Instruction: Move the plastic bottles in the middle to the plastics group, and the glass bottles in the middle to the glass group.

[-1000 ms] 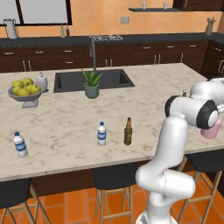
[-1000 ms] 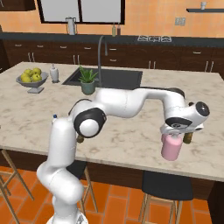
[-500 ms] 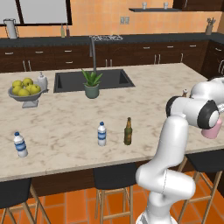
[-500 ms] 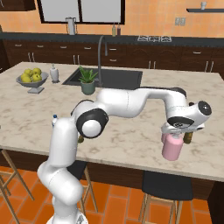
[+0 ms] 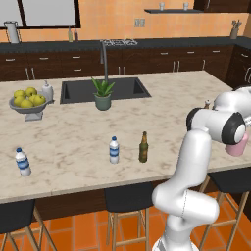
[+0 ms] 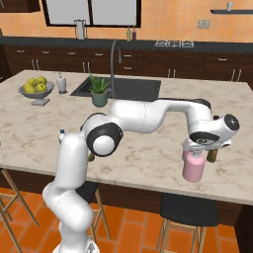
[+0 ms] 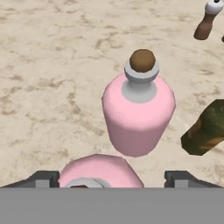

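Note:
My gripper (image 6: 199, 147) is open around the neck of a squat pink bottle (image 6: 193, 168), which stands on the counter's right front part. In the hand view the released pink bottle (image 7: 99, 169) sits between the finger tips (image 7: 43, 178). Just beyond it stands a like pink bottle (image 7: 139, 114) with a white collar and a brown stopper top. A dark beer bottle (image 7: 207, 129) is beside that one. In the middle of the counter stand a small clear water bottle (image 5: 113, 150) and a slim dark beer bottle (image 5: 143, 147). A single water bottle (image 5: 22, 162) stands at the far left front.
A small shaker (image 7: 207, 21) stands beyond the pink bottle. Further back are a fruit bowl (image 5: 28, 100), a white pump bottle (image 5: 47, 91), a potted plant (image 5: 103, 93) and the sink (image 5: 78, 90). Stools stand under the counter's front edge (image 5: 73, 188).
The gripper has sunk slightly with the pink bottle toward the counter. Nothing else has moved.

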